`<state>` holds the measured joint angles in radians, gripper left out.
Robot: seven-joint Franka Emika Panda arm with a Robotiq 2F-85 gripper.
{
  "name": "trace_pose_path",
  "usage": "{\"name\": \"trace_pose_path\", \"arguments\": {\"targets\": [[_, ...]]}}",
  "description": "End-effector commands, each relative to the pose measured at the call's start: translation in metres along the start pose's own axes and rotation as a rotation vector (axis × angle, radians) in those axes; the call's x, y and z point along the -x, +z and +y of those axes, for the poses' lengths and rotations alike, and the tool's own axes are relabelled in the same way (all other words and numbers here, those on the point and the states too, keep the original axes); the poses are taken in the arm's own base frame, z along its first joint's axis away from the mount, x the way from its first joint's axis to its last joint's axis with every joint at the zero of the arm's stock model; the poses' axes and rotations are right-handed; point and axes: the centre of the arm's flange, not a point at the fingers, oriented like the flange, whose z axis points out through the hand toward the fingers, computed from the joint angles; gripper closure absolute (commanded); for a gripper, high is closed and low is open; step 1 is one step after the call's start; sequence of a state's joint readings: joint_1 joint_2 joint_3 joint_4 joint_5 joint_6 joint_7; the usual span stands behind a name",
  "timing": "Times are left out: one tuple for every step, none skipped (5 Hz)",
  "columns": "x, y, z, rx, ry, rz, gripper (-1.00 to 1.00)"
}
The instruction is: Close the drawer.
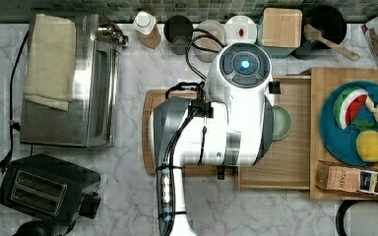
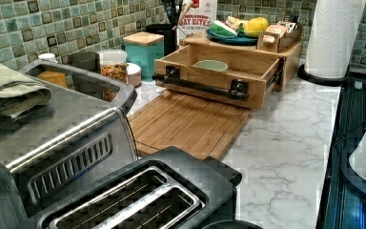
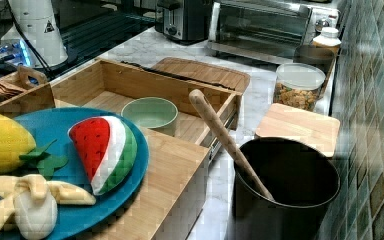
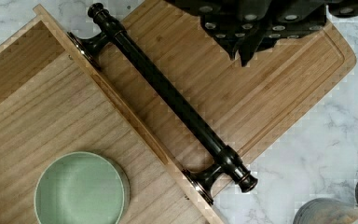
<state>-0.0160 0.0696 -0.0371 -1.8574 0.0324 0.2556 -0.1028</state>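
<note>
Under box top with blue plate [image 3: 60, 131], drawer [image 2: 219, 75] pulled fully out over cutting board [image 2: 190, 121], green bowl [image 4: 80, 187] inside. Light, stiff wood, likely slides easily; push on black bar handle [image 4: 170, 95]. Gripper [image 4: 247, 28] above board, holding nothing; jaw opening unclear.

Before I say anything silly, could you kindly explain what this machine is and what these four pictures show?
It is one robot arm, white and grey, filmed from above, from two sides, and by a camera on its wrist. It hangs over a marble kitchen counter. Its job is to push in the drawer, a light-wood tray pulled open, with a black bar handle and a green bowl inside. A cutting board lies under the handle. The gripper hovers above that board and holds nothing.
</note>
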Motion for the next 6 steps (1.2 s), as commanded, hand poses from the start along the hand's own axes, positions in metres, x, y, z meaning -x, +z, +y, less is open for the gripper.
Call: {"name": "trace_pose_path", "arguments": {"targets": [[0.001,0.004,0.0,-0.002,0.003,-0.013,1.0],[0.001,0.004,0.0,-0.002,0.003,-0.013,1.0],[0.023,0.026,-0.004,-0.025,-0.118,0.038,1.0],[0.049,0.04,-0.015,-0.051,-0.301,0.091,1.0],[0.083,0.055,-0.034,-0.029,-0.406,0.157,1.0],[0.109,0.071,-0.05,-0.038,-0.538,0.2,1.0]]}}
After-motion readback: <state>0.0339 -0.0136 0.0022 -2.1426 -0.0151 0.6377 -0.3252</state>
